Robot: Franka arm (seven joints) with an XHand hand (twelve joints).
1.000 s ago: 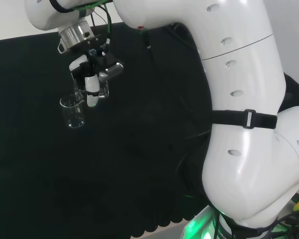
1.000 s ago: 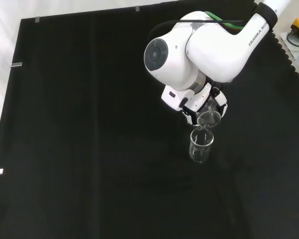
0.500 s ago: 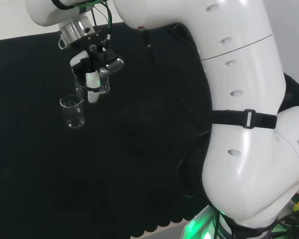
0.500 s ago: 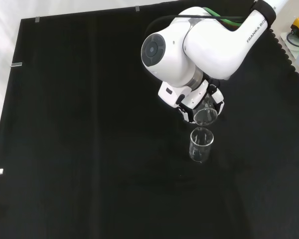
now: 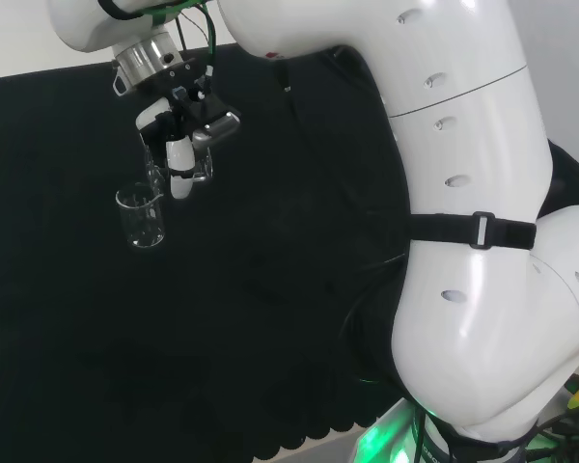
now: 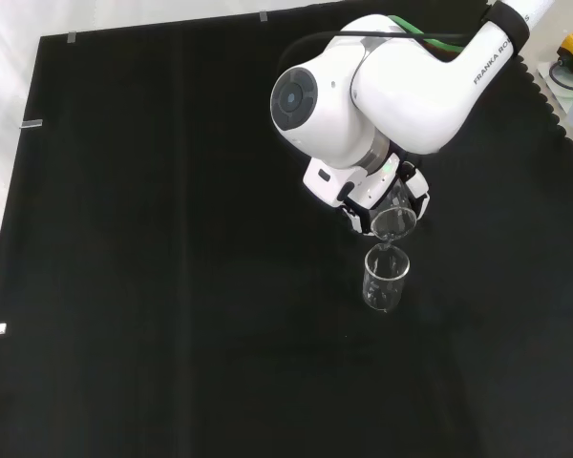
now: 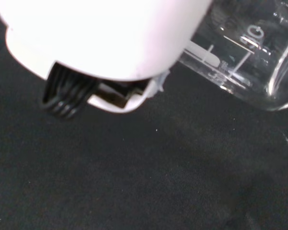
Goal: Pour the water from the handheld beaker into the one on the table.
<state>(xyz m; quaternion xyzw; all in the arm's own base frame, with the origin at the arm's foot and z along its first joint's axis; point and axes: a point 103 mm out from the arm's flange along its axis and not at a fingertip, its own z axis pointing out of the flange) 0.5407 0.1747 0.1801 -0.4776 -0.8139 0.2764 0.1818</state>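
Note:
A clear glass beaker (image 6: 385, 281) stands upright on the black cloth; in the head view this table beaker (image 5: 141, 217) is left of the arm. Just above it, the hand (image 6: 367, 204) curls round a second clear beaker (image 6: 394, 221), which is tilted with its mouth toward the standing one. In the head view the hand (image 5: 179, 154) hangs over the table beaker's right rim, with the held beaker (image 5: 203, 166) partly hidden behind the fingers. The wrist view shows the held beaker (image 7: 245, 52) close up, lying tilted with white scale marks, beside a blurred white part of the hand (image 7: 101, 33).
The arm's big white links (image 5: 444, 193) stand at the right of the head view, and a white link with a round grey cap (image 6: 310, 100) sits above the hand in the front view. The cloth's scalloped edge (image 6: 554, 105) runs down the front view's right side.
The hand has risen a little with the held beaker, so the gap above the table beaker has grown slightly. The table beaker has stayed in place.

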